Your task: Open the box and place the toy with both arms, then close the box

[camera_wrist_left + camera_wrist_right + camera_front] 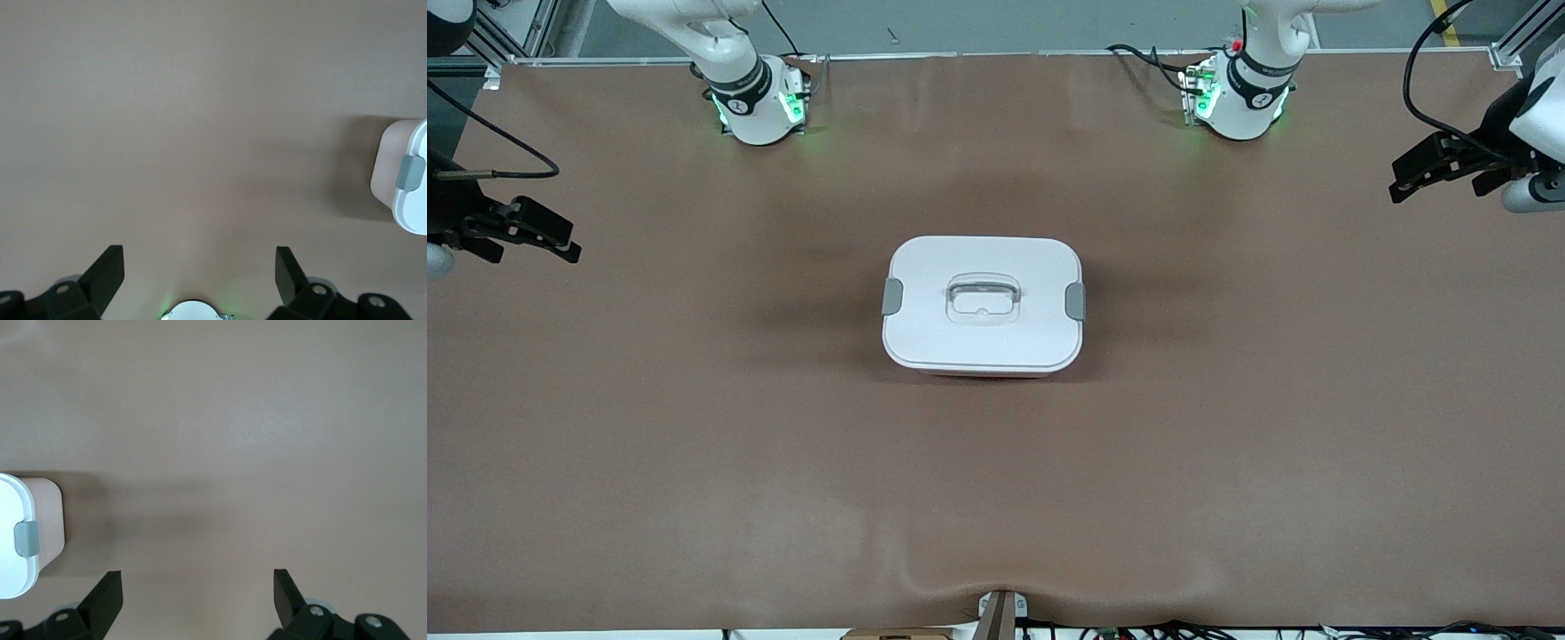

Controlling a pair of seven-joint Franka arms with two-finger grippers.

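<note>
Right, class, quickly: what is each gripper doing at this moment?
Left gripper: open, holding nothing, over bare table at its own end.
Right gripper: open, holding nothing, over bare table at its own end.

Box (983,356) — pale pink tub; lid (983,333) white, plain; two side clips (892,297) grey; recessed handle (983,296) clear. Table cover (694,444) — plain brown. Arm bases (758,107) white with dark grey bands, green lights. Left gripper (197,267) and right gripper (197,587) black.
</note>
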